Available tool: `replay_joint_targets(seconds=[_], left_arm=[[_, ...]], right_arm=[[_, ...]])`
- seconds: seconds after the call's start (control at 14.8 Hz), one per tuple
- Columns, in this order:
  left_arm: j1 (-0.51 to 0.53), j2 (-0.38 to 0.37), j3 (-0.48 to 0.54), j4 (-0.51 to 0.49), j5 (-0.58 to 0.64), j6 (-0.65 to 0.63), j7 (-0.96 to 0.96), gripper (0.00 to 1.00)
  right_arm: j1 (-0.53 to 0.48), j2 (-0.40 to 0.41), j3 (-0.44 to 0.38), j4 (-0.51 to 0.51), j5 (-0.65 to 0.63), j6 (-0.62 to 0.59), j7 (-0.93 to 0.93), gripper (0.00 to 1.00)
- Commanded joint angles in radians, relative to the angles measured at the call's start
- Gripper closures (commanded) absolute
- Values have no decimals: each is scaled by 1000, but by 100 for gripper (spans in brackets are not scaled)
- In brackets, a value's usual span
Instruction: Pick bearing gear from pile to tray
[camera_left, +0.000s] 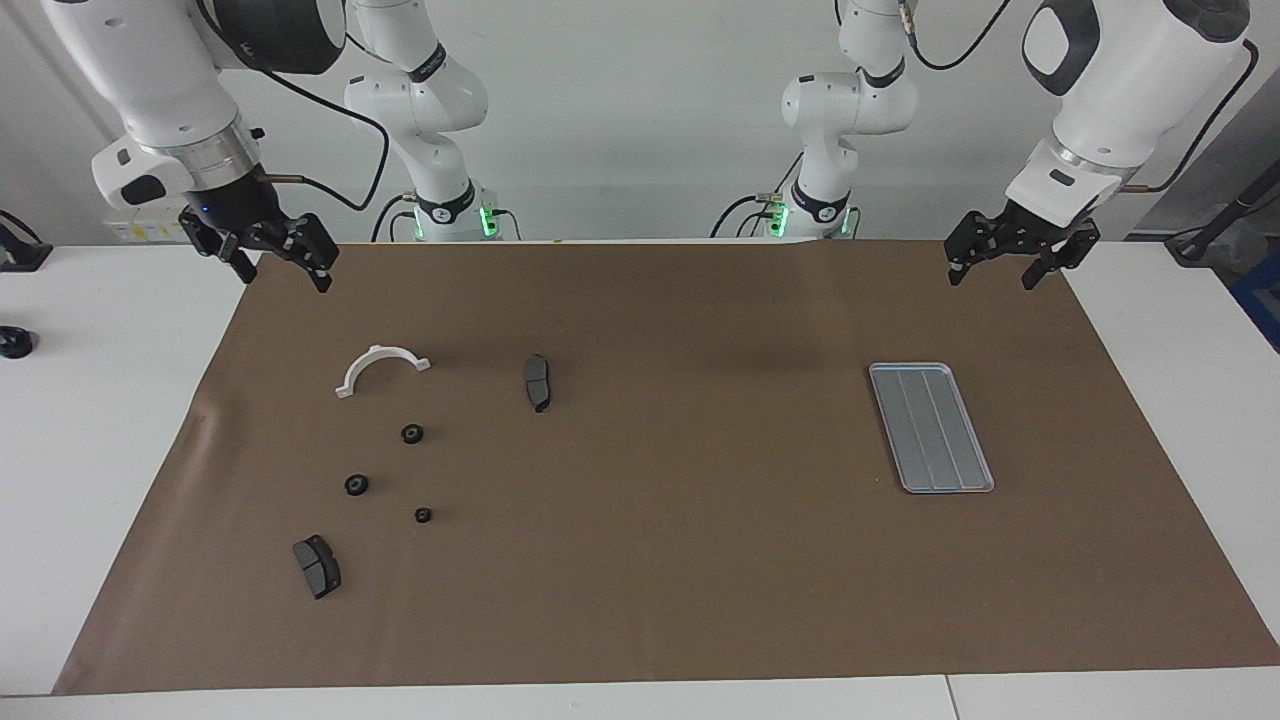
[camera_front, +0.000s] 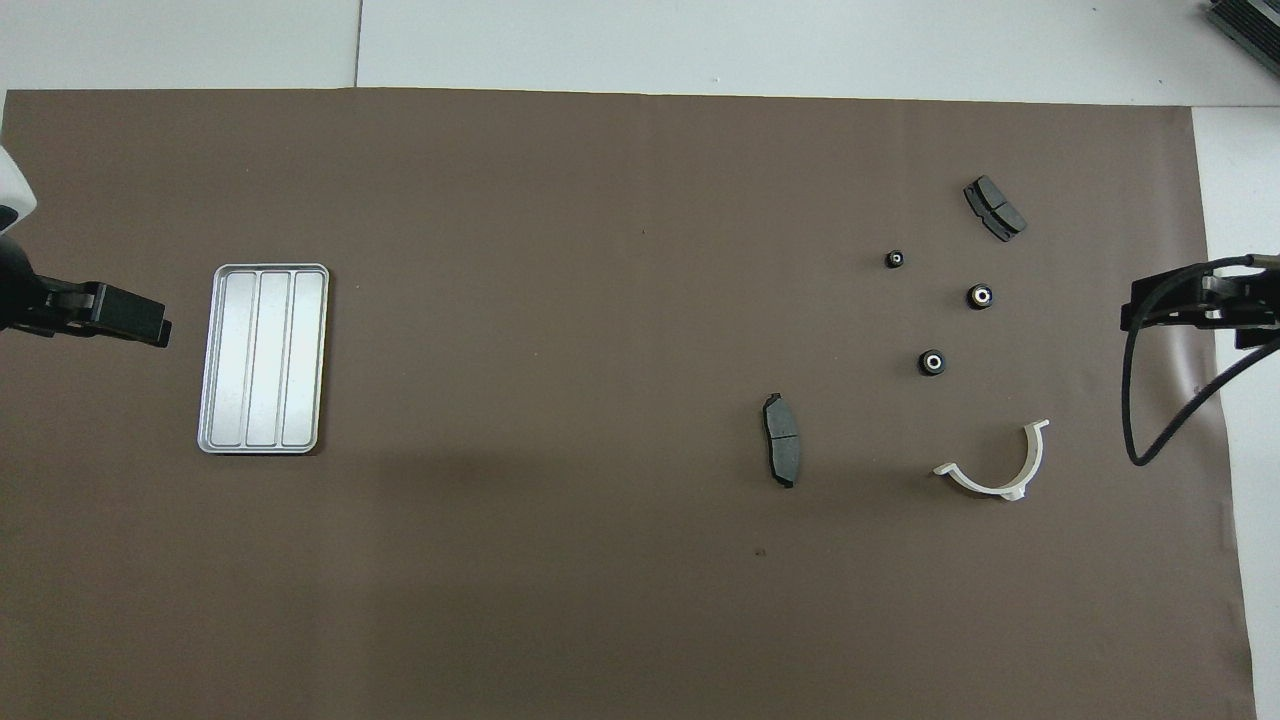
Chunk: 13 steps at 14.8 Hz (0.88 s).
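Nothing picked yet. Both tools are up in the air with fingers spread wide and empty: right tool (camera_left: 272, 262) over the brown mat at its own end of the desk (camera_left: 90, 400), left tool (camera_left: 1010, 262) over the mat at the other end, near the tray.

Three gears lie loose on the mat at the right arm's end: gear A (camera_left: 412, 434) nearest the robots, just past the bracket (camera_left: 380, 368); gear B (camera_left: 356, 485) farther out; gear C (camera_left: 423, 516), the smallest-looking, farthest of the three. One pad (camera_left: 317, 566) lies farther out still, the other pad (camera_left: 537, 381) sits toward the desk's middle. The tray (camera_left: 931, 427) is empty, well apart at the left arm's end.

We'd use the right arm, the pile is at its end. Gear A looks the shortest reach, but the bracket is near, so we come straight down and centre the fingers across the gear's rim. The gears are well apart from each other, so we risk little bumping. Low, round part: we go down close to the mat before closing, or it may squirt out. The carry to the tray is long; a handover to the left arm may suit.
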Motion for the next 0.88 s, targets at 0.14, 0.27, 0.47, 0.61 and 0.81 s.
replay_joint_targets(seconds=[0.14, 0.27, 0.47, 0.61, 0.81], left_arm=[[17, -18, -9, -21, -16, 0, 5, 0], [17, -17, -9, -21, -16, 0, 5, 0], [17, -18, -9, -21, -16, 0, 5, 0], [17, -18, -9, -21, -16, 0, 5, 0], [17, -18, -9, -21, -16, 0, 5, 0]], right_arm=[[5, -21, -4, -17, 17, -11, 6, 0], [7, -23, -4, -25, 17, -11, 5, 0], [7, -37, -4, -52, 17, -7, 3, 0], [7, -37, -4, -52, 17, -2, 1, 0], [5, -37, -4, -55, 17, 8, 1, 0]])
